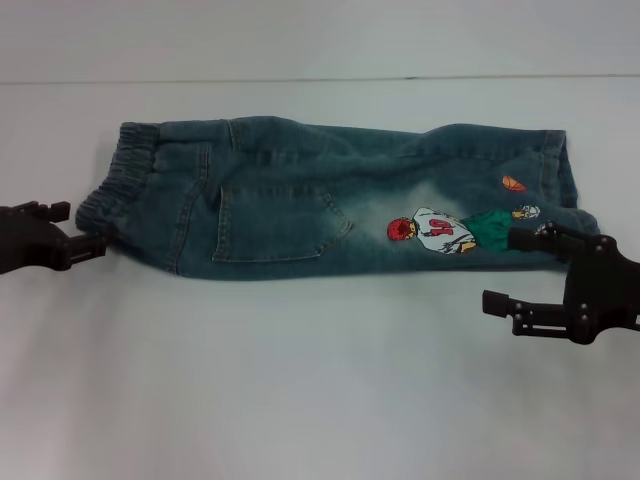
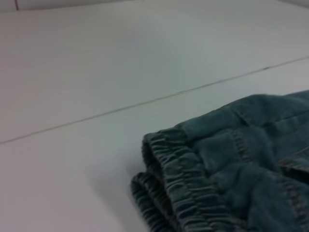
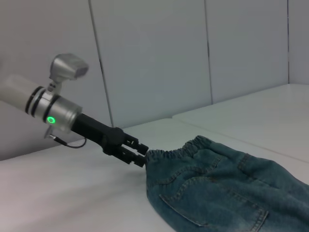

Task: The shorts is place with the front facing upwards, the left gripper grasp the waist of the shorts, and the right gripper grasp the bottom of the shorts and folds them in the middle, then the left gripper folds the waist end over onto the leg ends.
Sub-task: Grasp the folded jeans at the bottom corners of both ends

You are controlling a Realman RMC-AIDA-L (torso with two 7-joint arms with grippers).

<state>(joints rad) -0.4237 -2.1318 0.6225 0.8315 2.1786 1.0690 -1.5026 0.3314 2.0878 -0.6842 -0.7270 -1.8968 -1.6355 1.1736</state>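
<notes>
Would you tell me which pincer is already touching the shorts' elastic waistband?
The left pincer touches the waistband of the shorts. The right pincer is open near the leg hems.

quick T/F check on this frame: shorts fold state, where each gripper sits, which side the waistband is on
1. The blue-green denim shorts lie folded lengthwise on the white table. True.
2. The elastic waistband is on the robot's right. False: it is on the left, by the black left gripper.
3. The black right gripper is at the leg hems, its fingers apart. True.
4. The left gripper hangs well above the table. False: it sits at the waistband's near corner.
5. The cartoon embroidery is next to the waistband. False: it is near the hem end.
</notes>
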